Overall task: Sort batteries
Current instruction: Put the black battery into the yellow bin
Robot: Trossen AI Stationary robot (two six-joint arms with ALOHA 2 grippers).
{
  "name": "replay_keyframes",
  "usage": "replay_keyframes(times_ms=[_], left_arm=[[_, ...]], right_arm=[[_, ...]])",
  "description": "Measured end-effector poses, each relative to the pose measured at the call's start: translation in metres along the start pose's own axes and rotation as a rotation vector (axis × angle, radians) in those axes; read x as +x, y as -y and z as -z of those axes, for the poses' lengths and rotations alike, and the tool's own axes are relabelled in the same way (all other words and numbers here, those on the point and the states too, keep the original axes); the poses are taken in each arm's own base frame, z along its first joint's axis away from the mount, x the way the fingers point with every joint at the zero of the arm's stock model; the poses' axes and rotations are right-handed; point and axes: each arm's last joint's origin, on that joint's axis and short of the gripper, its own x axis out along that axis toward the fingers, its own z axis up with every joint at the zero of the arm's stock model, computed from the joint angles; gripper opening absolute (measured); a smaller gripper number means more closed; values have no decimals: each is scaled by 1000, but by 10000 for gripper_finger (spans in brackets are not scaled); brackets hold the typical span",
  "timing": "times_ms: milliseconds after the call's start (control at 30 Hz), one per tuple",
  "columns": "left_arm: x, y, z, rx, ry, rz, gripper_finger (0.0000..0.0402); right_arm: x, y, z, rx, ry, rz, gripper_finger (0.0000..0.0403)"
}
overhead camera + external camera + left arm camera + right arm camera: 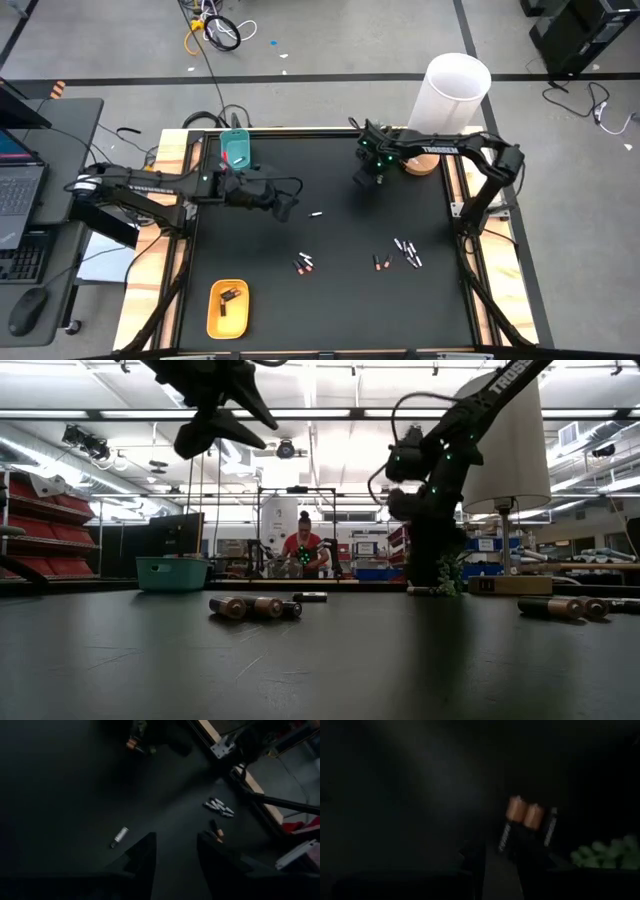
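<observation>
The batteries, small, stiff, smooth cylinders scattered loose across the black surface, look light and apt to roll, so grip one across its middle; left gripper fingers apart and empty, the right's I cannot tell

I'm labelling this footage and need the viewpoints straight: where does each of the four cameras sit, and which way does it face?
High view: overhead, facing straight down on the black table; both arms show whole.
Low view: at tabletop height, facing across into the room; both arms hang in from above.
Left wrist view: on the left arm, facing down past its own open fingers at a pale battery.
Right wrist view: on the right arm, close on two orange-tipped batteries.
Shared: the pale battery also shows from overhead.
</observation>
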Motion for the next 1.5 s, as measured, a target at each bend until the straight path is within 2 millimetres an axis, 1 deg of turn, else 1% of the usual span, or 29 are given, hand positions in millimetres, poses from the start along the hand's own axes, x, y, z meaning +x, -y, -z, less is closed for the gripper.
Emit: replay_keyframes(times_ms=[133, 200, 400, 567, 700, 867, 1000, 1133, 1267, 1500], left_arm=[[1, -5, -5, 14, 13, -16, 156], [2, -7, -8, 22, 11, -16, 156], [3, -11, -12, 12, -18, 7, 156], [3, -12, -13, 24, -28, 16, 156], [3, -11, -13, 25, -34, 22, 156], [3, -11, -12, 27, -48, 34, 156], [3, -11, -12, 30, -51, 36, 156], [3, -11, -12, 31, -51, 36, 156], [3, -11, -12, 35, -51, 35, 156], [3, -11, -12, 57, -50, 36, 156]], right_arm=[[9, 0, 4, 9, -63, 16, 90], [11, 0, 5, 6, -65, 35, 90], [7, -2, 2, 14, -21, 54, 90], [6, -4, -2, -23, -7, 54, 96], [3, -5, -7, -43, 17, 75, 114], [-5, -9, -14, -41, 13, 73, 151], [-10, -11, -17, 6, 4, 73, 181], [-10, -6, -17, 59, -1, 76, 197], [-11, -4, -17, 60, -13, 74, 197], [-4, -12, -13, 26, 2, 51, 184]])
